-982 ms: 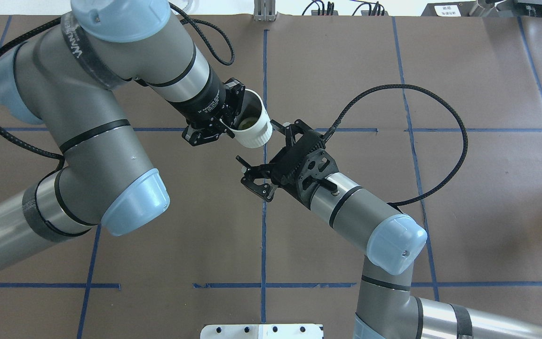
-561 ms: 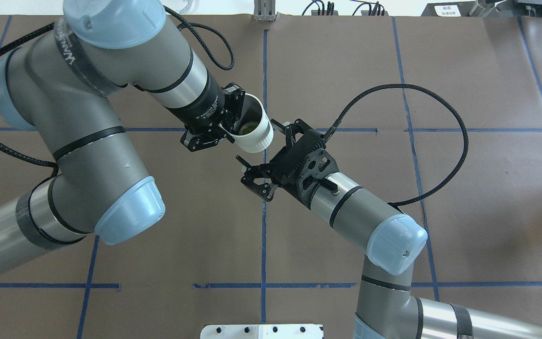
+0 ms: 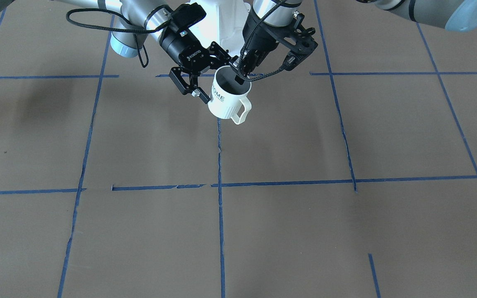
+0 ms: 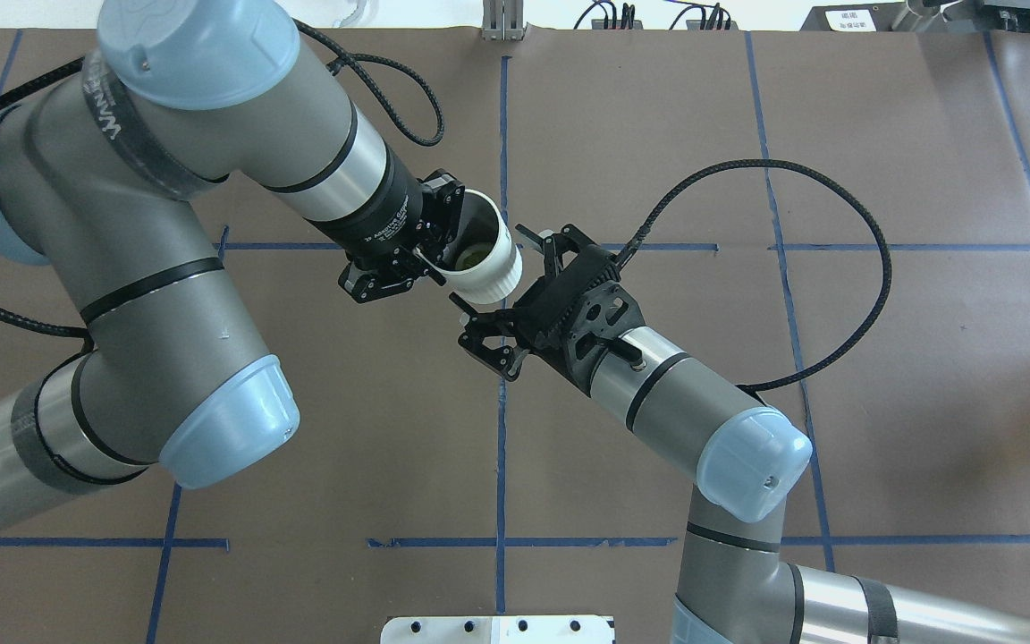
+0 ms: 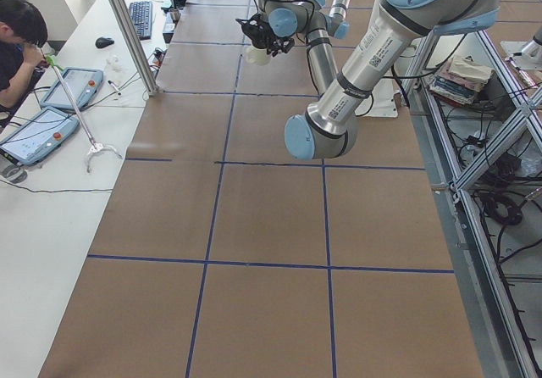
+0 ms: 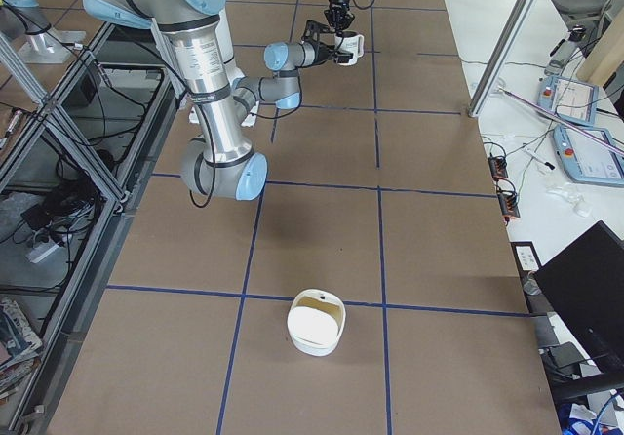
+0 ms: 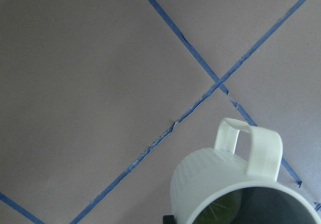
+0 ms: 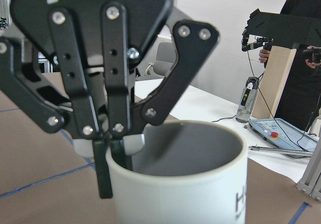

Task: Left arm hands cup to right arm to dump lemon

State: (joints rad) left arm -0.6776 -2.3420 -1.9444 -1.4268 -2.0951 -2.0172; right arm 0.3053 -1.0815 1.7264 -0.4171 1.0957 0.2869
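Observation:
The white ribbed cup (image 3: pixel 226 101) with "HOME" lettering hangs tilted above the table, handle toward the operators' side. My left gripper, the ROBOTIQ one, is shut on its rim, one finger (image 8: pixel 103 176) inside and one pad (image 8: pixel 133 143) outside. In the overhead view the left gripper (image 4: pixel 436 246) holds the cup (image 4: pixel 493 264), and a yellow-green lemon (image 4: pixel 470 255) lies inside. My right open-frame gripper (image 4: pixel 497 291) is spread wide open right beside the cup, gripping nothing. The left wrist view looks down on the cup (image 7: pixel 215 179) and the lemon (image 7: pixel 220 209).
The table (image 3: pixel 288 231) is covered in brown paper with blue tape lines. A white bowl (image 6: pixel 317 321) stands near the table's end on my right. Operators' desks with tablets (image 5: pixel 38 132) run along the far side. The left arm's braided cable (image 4: pixel 873 268) loops above the table.
The left arm has swung and carried the cup slightly toward the right gripper. The right arm has stayed still with its gripper open.

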